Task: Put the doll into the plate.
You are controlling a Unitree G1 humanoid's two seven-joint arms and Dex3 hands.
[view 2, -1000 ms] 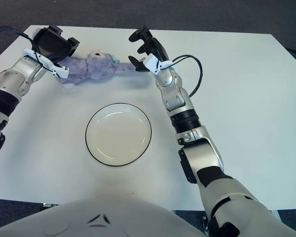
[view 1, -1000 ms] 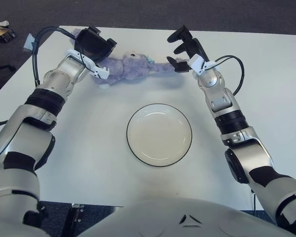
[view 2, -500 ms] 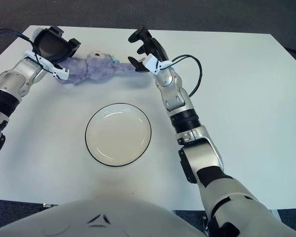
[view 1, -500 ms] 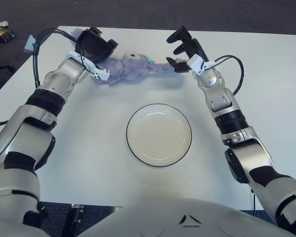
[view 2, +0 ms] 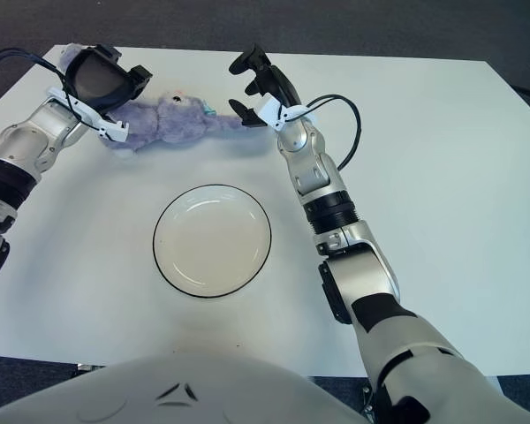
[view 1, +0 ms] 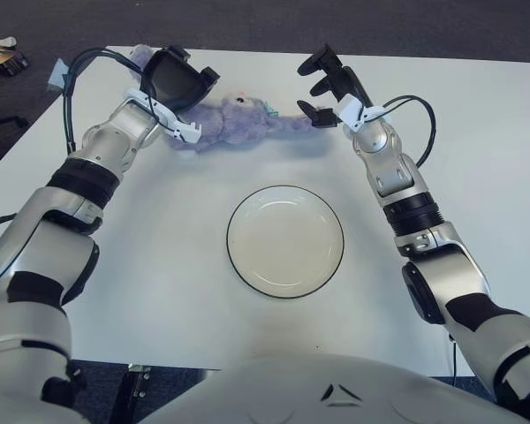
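The white table (view 1: 477, 159) carries a round white plate with a dark rim (view 1: 285, 240) near me and, well beyond it, the purple plush doll (view 1: 234, 122) lying flat, long axis running left to right between my hands. My left hand (view 1: 178, 81) cups over its left end, whether gripping I cannot tell. My right hand (view 1: 322, 87) is spread, one fingertip (view 1: 307, 112) touching the outstretched limb.
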